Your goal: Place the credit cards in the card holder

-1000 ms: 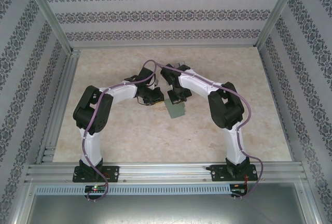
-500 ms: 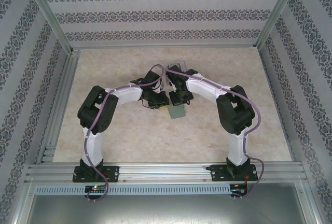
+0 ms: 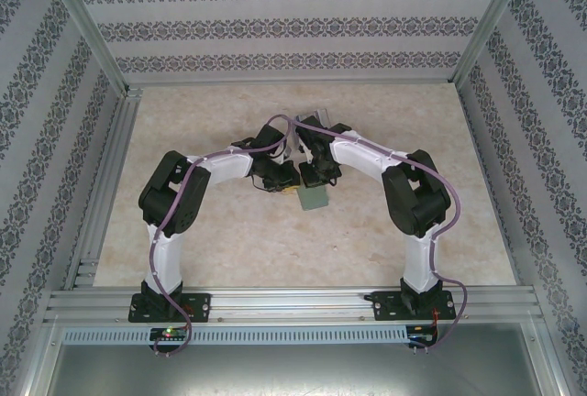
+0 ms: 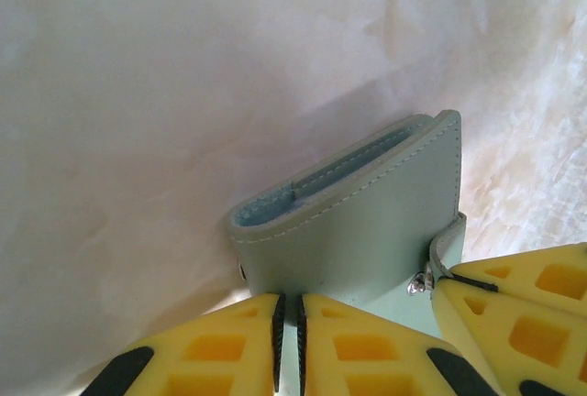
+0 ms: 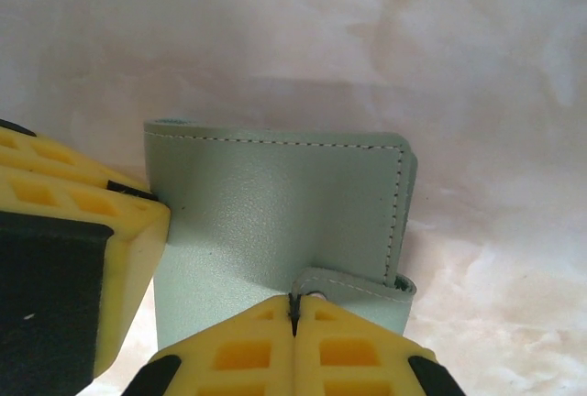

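Table [image 3: 229, 240]: open surface all round, frame walls well apart.
Card holder [image 3: 314, 198]: mid-table, between both wrists.
Left gripper [image 4: 289, 346]: clenched on cover's near edge.
Right gripper [image 5: 293, 323]: pinched on snap tab [image 5: 358, 281].
Risk: opposed pulls slip thin leather; holder drops shut.
Credit cards [image 3: 318, 115]: silvery block just beyond wrists.

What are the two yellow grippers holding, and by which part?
Both pinch the card holder: the right gripper its snap tab, the left gripper a cover edge.
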